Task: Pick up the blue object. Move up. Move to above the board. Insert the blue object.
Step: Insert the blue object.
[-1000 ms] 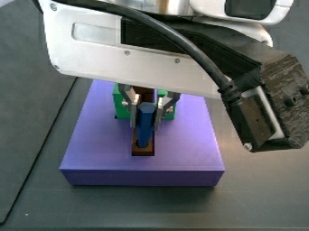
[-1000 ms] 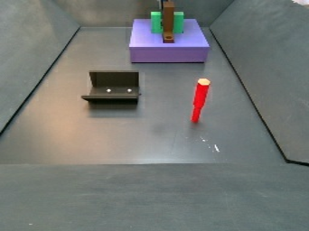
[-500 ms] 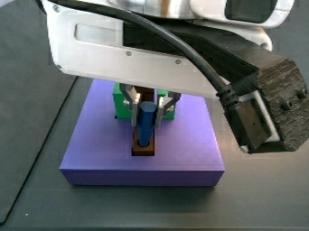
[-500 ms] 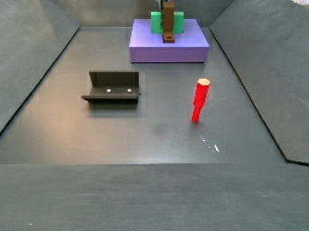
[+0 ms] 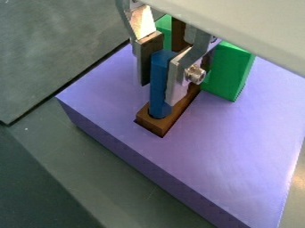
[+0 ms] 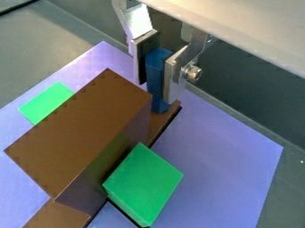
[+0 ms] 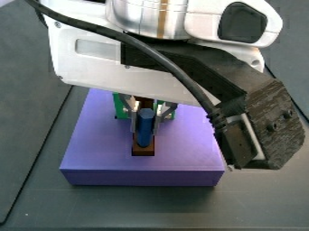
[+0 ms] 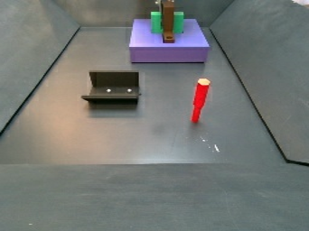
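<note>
The blue object (image 5: 159,85) stands upright with its lower end in the hole at the end of the brown board (image 5: 163,122). It also shows in a wrist view (image 6: 156,89) and a side view (image 7: 143,129). My gripper (image 5: 163,89) is shut on the blue object, one silver finger on each side, directly above the board's end (image 6: 84,134). In a side view the gripper (image 7: 144,106) hangs under the white hand body. Green blocks (image 6: 143,183) (image 6: 48,102) flank the board.
The board lies on a large lavender slab (image 7: 97,149) at the back of the dark floor (image 8: 169,50). A slim red peg (image 8: 201,99) stands on the floor mid-right. The dark fixture (image 8: 112,87) stands to its left.
The hand has moved down a little with the blue object, and less of the peg shows above the board. The red peg and fixture have not moved.
</note>
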Robot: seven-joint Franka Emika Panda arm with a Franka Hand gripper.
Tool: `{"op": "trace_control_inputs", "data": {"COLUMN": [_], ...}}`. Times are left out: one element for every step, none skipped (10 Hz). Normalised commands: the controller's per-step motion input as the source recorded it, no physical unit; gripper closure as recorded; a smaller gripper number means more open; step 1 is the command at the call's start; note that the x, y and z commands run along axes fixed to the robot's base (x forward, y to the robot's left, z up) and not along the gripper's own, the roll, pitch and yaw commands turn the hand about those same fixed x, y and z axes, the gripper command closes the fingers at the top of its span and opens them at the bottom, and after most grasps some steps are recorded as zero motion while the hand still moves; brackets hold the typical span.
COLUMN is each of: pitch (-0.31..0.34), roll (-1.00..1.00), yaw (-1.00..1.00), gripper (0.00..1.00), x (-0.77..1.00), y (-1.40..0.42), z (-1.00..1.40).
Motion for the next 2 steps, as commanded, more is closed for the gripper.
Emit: {"op": "trace_control_inputs", "data": {"pitch": [-0.009,0.000], "roll": [0.07,0.00], "yaw": [-0.04,0.00], "gripper": [1.00,1.00], "x": [0.00,0.00], "y": [-0.09,0.00], "z": [-0.37,0.00]}}
